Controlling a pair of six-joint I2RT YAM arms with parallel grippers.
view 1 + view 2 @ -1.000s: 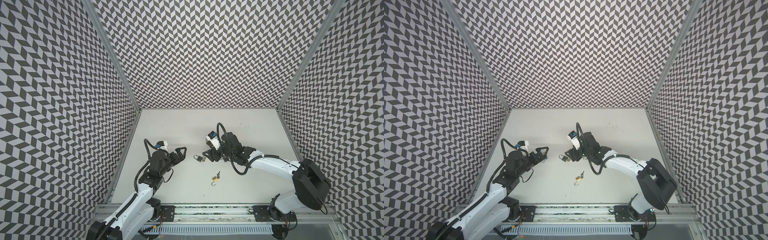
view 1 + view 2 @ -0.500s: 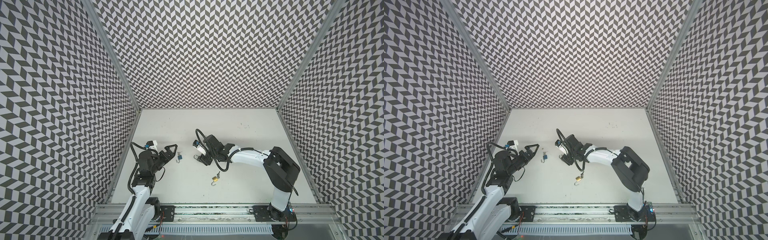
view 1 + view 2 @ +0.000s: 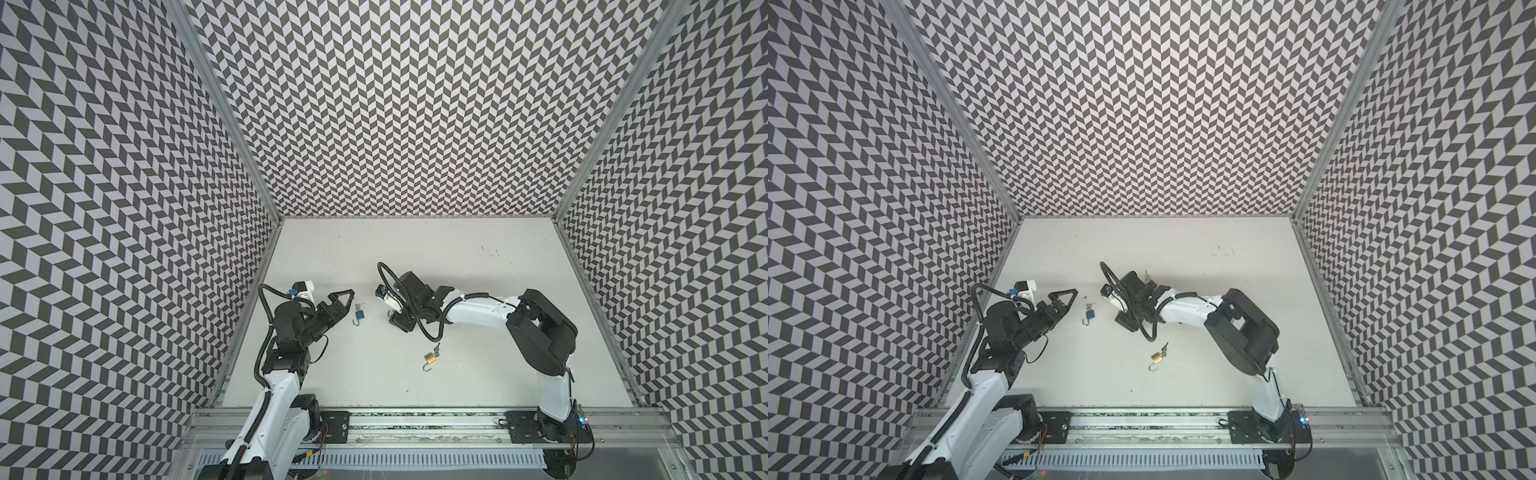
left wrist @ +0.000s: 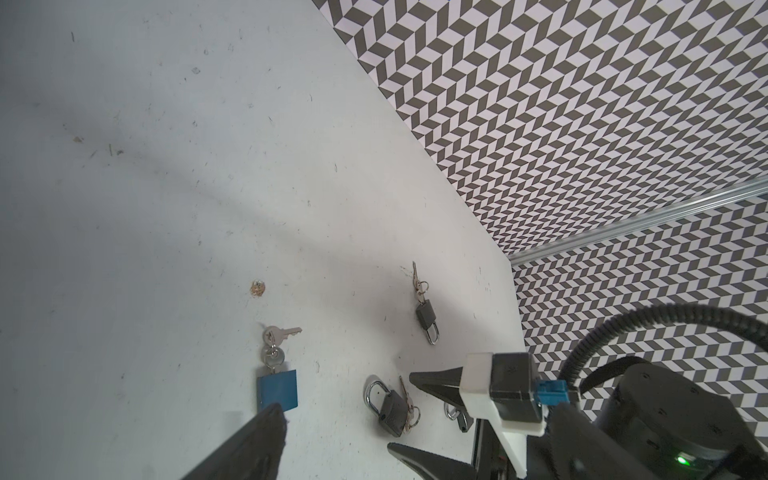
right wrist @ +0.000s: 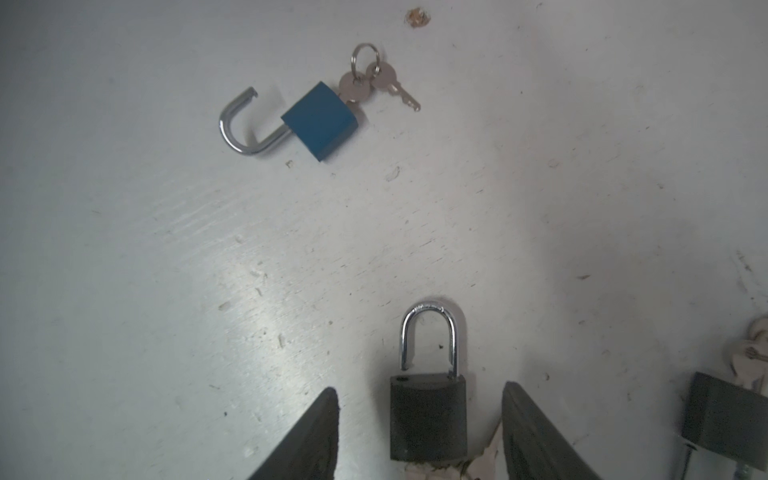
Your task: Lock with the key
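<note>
The right claw sits low over the bench with its jaws apart, straddling a grey padlock that lies flat between the two fingers. Bare bench shows on either side of the lock body, so nothing is gripped. The closer leg of its shackle ends just short of the body; the other leg runs into it. Past one finger a second dark padlock lies with keys at its far end, partly cut off by the frame edge. In both top views a blue padlock lies at about 9 o'clock from the right claw, near it but apart. Its shackle is swung open, and its keys sit at the base, one in the lock and one loose on the ring. The left claw is at 9 o'clock of the blue padlock, just beside it without touching, jaws spread wide and holding nothing. A brass padlock, shackle open and a key in it, lies at roughly 5 o'clock from the right claw, well clear of both arms. The left wrist view shows a further grey padlock with keys lying alone on the bench.
</note>
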